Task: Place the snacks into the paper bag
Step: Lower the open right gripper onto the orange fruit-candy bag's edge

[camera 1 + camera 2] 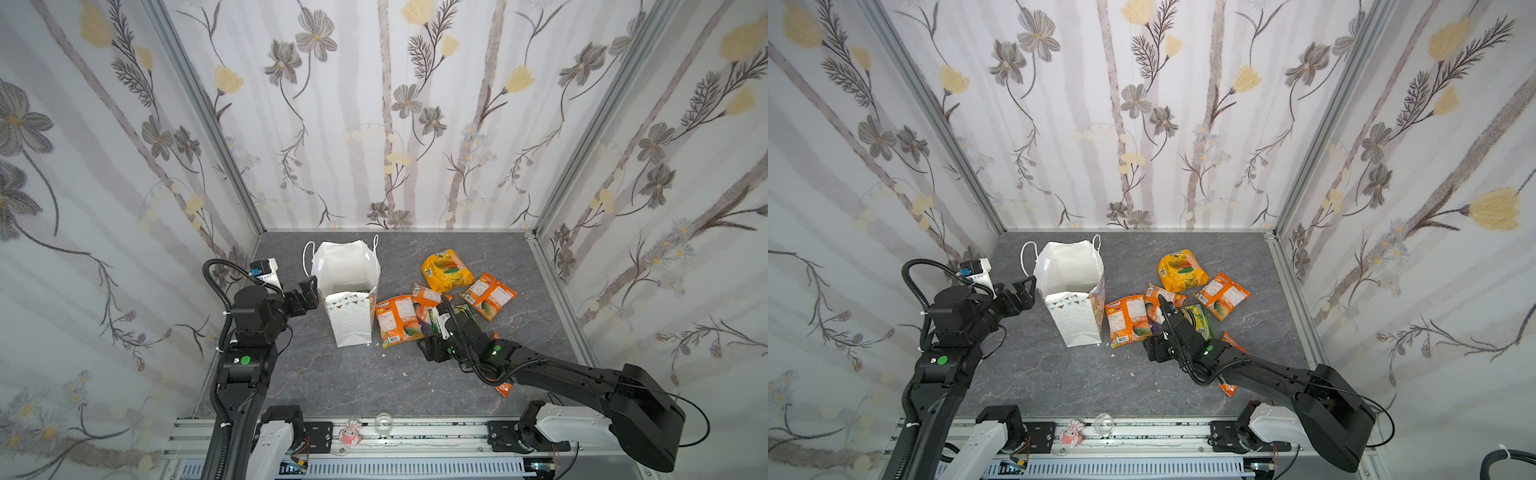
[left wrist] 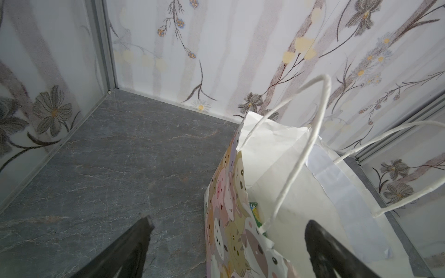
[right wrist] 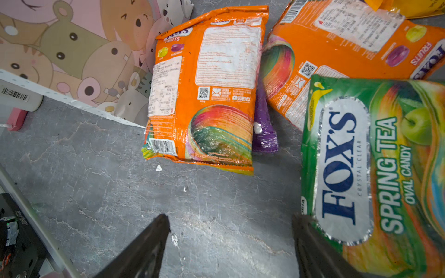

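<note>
Right wrist view: the right gripper (image 3: 228,243) hangs low over the table (image 3: 108,183), its jaws wide apart with nothing between them. The green packet (image 3: 373,168) lies just beside one finger (image 3: 313,250). Farther off, an orange packet (image 3: 204,96) lies flat against the bag (image 3: 72,48) and partly covers a purple packet (image 3: 263,134). A second orange packet (image 3: 337,48) lies next to them.

In both top views the bag (image 1: 351,320) (image 1: 1073,322) stands upright and open on the left of the table. The snacks lie in a loose heap to its right. The yellow pack (image 1: 446,270) is farthest back, with a third orange packet (image 1: 488,295) just beside it. A fourth orange packet (image 1: 503,388) is partly hidden under the right arm (image 1: 561,370).

The left gripper (image 1: 309,291) is at the bag's left rim. In the left wrist view its jaws are wide apart. Both fingers are outside the bag, just left of its rim. A green wrapper (image 2: 254,211) shows inside the bag.
</note>
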You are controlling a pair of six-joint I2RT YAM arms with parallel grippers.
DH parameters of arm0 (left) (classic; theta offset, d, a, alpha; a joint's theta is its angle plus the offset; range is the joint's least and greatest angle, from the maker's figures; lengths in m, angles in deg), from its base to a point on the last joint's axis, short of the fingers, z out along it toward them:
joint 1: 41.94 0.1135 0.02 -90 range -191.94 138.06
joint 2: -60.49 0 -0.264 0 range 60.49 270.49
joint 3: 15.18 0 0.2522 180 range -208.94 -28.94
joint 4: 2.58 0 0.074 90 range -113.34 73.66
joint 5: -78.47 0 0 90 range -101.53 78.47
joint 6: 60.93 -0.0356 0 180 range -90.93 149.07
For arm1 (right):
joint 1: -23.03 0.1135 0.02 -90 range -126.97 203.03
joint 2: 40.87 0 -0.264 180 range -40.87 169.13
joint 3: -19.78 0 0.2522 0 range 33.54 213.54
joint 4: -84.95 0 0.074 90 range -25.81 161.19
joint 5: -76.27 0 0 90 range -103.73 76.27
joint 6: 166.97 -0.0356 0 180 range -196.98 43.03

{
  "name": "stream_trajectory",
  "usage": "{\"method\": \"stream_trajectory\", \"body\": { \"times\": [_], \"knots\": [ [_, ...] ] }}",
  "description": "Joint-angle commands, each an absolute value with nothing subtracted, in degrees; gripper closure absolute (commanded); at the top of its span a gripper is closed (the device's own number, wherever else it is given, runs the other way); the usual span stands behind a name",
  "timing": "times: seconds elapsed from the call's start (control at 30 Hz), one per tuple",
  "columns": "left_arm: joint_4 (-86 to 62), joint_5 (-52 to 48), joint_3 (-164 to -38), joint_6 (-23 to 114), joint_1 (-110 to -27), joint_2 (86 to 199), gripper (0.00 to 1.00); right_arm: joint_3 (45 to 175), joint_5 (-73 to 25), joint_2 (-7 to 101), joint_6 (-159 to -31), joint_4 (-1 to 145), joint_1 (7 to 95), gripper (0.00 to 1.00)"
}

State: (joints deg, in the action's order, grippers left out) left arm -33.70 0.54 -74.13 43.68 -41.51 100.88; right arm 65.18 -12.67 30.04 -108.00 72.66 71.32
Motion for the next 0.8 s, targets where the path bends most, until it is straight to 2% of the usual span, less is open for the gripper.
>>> {"method": "stream_trajectory", "body": {
  "times": [0.0, 0.27, 0.5, 0.77],
  "knots": [
    [-32.1, -0.5, -74.4, 44.0, -41.5, 101.7, 0.00, 64.5, -16.8, 31.7, -108.2, 80.3, 70.4, 0.20],
    [-29.9, 4.6, -75.5, 44.1, -41.5, 104.8, 0.00, 63.2, -19.0, 34.2, -108.5, 83.4, 66.9, 0.18],
    [-26.7, 13.6, -76.4, 46.1, -41.5, 107.8, 0.00, 60.8, -23.3, 35.0, -108.7, 89.6, 65.0, 0.18],
    [-28.2, 7.9, -75.0, 45.8, -41.5, 106.6, 0.00, 62.4, -24.0, 39.6, -108.4, 91.2, 65.0, 0.19]
  ]
}}
